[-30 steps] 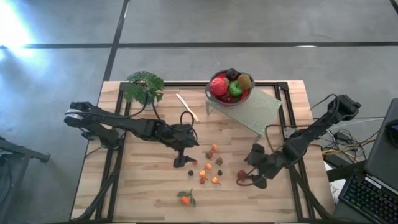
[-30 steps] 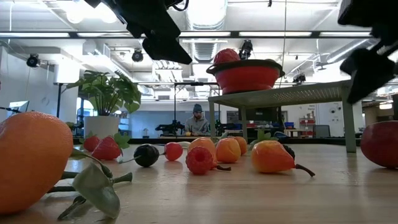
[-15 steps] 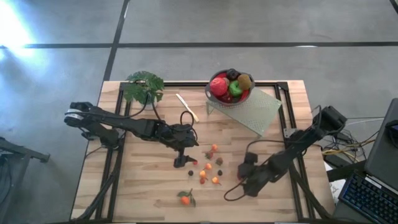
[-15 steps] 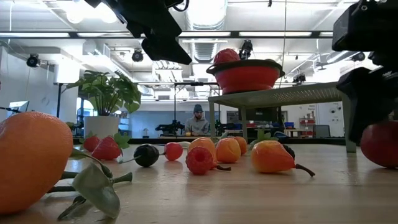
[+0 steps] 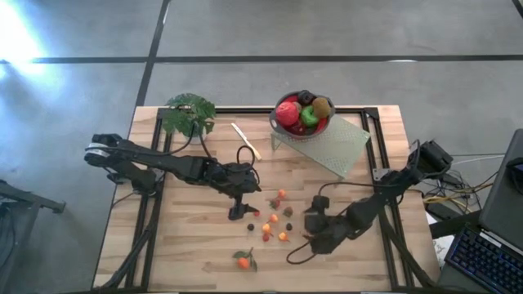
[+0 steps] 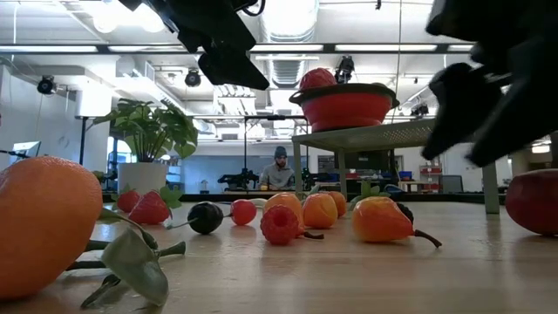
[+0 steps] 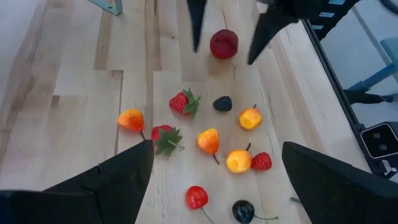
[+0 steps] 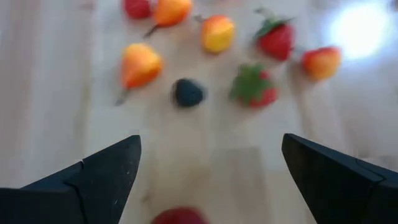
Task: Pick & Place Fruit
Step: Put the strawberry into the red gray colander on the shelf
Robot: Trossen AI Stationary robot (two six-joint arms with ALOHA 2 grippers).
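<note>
The left gripper [image 5: 238, 198] is hovering over the middle of the table [image 5: 196, 245], arm stretching in low from the left edge, jaws standing apart above the scattered fruit. The right gripper [image 5: 315, 231] is reaching in from the right edge, elbow bent back toward the table's corner, jaws also spread wide and holding nothing, with the red apple [image 7: 223, 43] lying between its fingertips in the left wrist view. Compared with a second ago, the right arm has been sweeping in toward the centre, sliding closer to the small pieces, while the left arm is staying exactly where it was. Counting from the left wrist view: two strawberries [image 7: 183, 102], one dark berry [image 7: 222, 103], four little orange fruits [image 7: 209, 140], one red raspberry [image 7: 262, 161], a red cherry [image 7: 196, 197] and a dark cherry [image 7: 242, 210]. One leafy tangerine [image 5: 243, 260] is sitting alone near the front edge. The bowl [image 5: 302, 129] on the raised stand [image 5: 339, 147] is holding several bigger fruits.
</note>
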